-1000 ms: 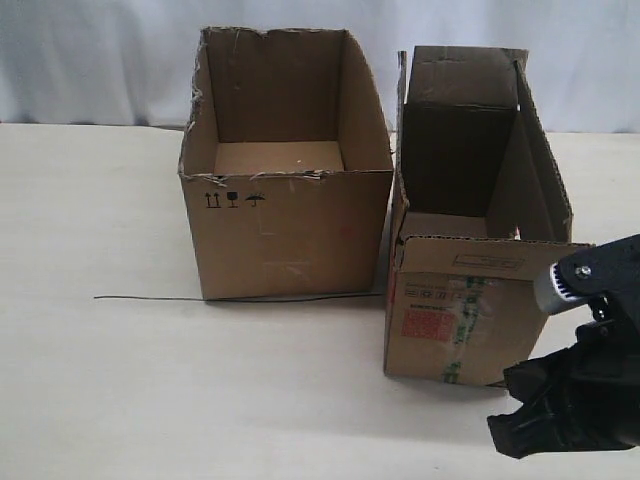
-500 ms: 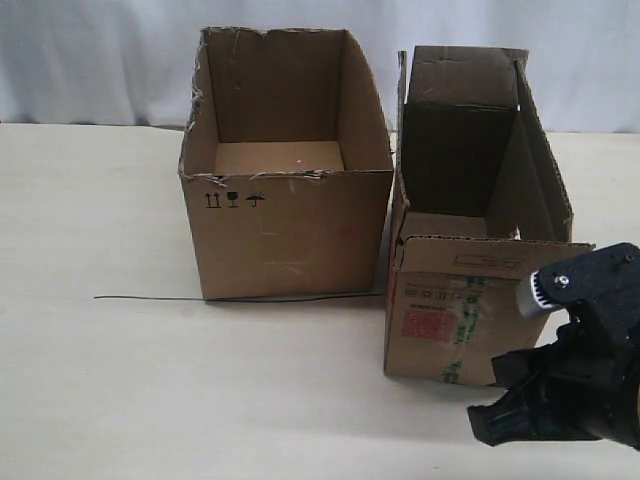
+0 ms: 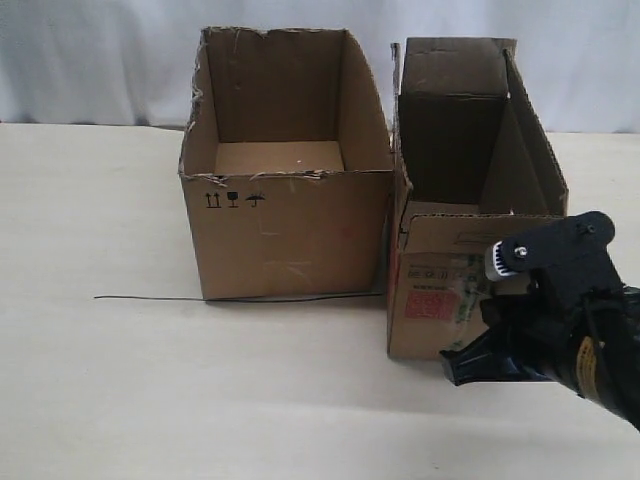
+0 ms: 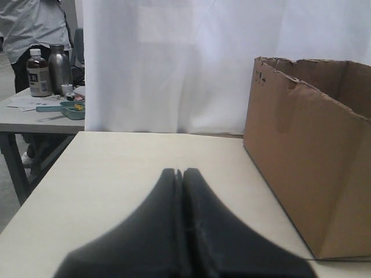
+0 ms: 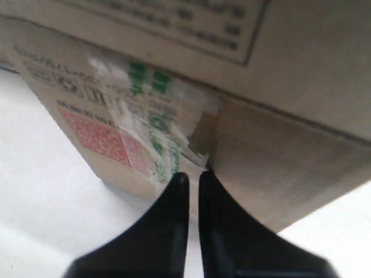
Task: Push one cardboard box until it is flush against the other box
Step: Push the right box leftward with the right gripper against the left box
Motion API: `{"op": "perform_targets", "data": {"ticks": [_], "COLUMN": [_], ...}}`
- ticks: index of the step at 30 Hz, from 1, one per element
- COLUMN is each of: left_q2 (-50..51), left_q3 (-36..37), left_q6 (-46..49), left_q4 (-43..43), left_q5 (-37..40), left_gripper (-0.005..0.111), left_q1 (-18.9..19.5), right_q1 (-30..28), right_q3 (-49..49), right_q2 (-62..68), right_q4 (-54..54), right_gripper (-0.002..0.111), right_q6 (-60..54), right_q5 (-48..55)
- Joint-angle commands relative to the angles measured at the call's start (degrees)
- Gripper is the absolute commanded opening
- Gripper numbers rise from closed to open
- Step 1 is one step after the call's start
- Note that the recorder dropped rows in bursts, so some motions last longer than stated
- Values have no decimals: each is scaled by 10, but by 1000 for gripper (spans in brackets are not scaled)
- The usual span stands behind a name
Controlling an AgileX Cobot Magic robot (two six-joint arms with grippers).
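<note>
On the table [image 3: 120,400], right of centre, the narrow box [image 3: 428,325] stands upright with its flaps raised. Its front carries a red-printed label [image 5: 104,139] and a green-striped tape strip [image 5: 156,124] over torn white paper. Black print in a ruled panel [image 5: 191,23] sits higher on that face. None of this writing is legible. The carton is brown, taller than its neighbour, and has no inner partition.

The wide box [image 3: 285,235] stands just to its left, open, with ragged top edges. Three small black handling symbols [image 3: 232,200] mark its front: arrows, a glass, an umbrella. A thin dark slit shows between the two lower fronts; contact higher up cannot be judged.

Right gripper [image 5: 189,176]: fingers nearly together, holding nothing, tips at the narrow box's lower front beside the tape. Whether they touch the card cannot be told.

Left gripper [image 4: 179,172]: fingers pressed together, empty, over bare table beside the wide box.
</note>
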Motion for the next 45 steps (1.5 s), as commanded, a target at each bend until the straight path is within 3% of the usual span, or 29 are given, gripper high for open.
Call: {"op": "perform_targets", "data": {"ticks": [1, 11, 20, 25, 38, 45], "left_q2": [-2, -2, -2, -2, -2, -2], "left_q3": [2, 2, 2, 2, 2, 2], "left_q6": [1, 1, 1, 1, 1, 1], "left_q4": [-4, -4, -5, -5, -5, -5], "left_q5": [-5, -5, -5, -5, -5, -5], "left_gripper": [0, 0, 0, 0, 0, 0], "left_q1": [-4, -4, -4, -4, -4, -4], "right_q1": [1, -3, -55, -81, -81, -81], "right_q3": [-29, -81, -85, -103, -175, -175], "right_q2": [37, 103, 117, 123, 174, 113], "right_q4": [-38, -67, -67, -67, -67, -25], "right_gripper": [5, 5, 5, 5, 5, 5], "right_q6": [22, 43, 52, 52, 51, 5], "right_q5": [18, 54, 60, 27, 4, -59]}}
